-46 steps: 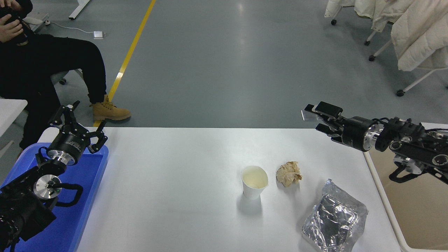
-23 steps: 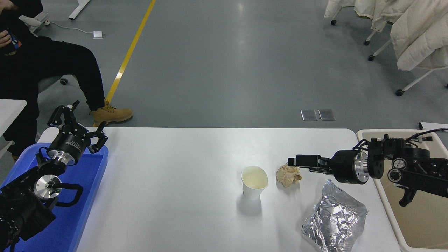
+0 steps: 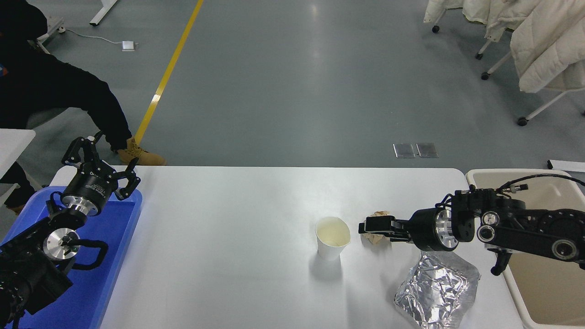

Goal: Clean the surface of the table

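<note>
Reaching in from the right edge, the right black gripper [image 3: 371, 227] lies low over the wide, smooth white table surface [image 3: 228, 237], its fingers directly over a crumpled ball of tan paper [image 3: 377, 214]. The fingers cover most of the ball, and whether they are clamped on it or merely around it cannot be told from this angle. The table surface fills the lower middle of the view, stretching from a blue plastic tray [image 3: 114, 256] at its left end to a beige rectangular bin [image 3: 548, 292] standing just past its right edge.

Just to the left of the paper ball, and apart from it, stands an upright white paper cup [image 3: 332, 237], open at the top. Nearer the camera and to the right, a crinkled silver foil bag [image 3: 434, 290] lies flat on the table, partly under the right arm's wrist.

The left black gripper [image 3: 98, 160] is parked at the lower left above the blue tray, its fingers spread apart and holding nothing.

Beyond the table's far left corner sits a person in dark clothing [image 3: 50, 91] with a tan boot [image 3: 137, 155] on the grey floor.
</note>
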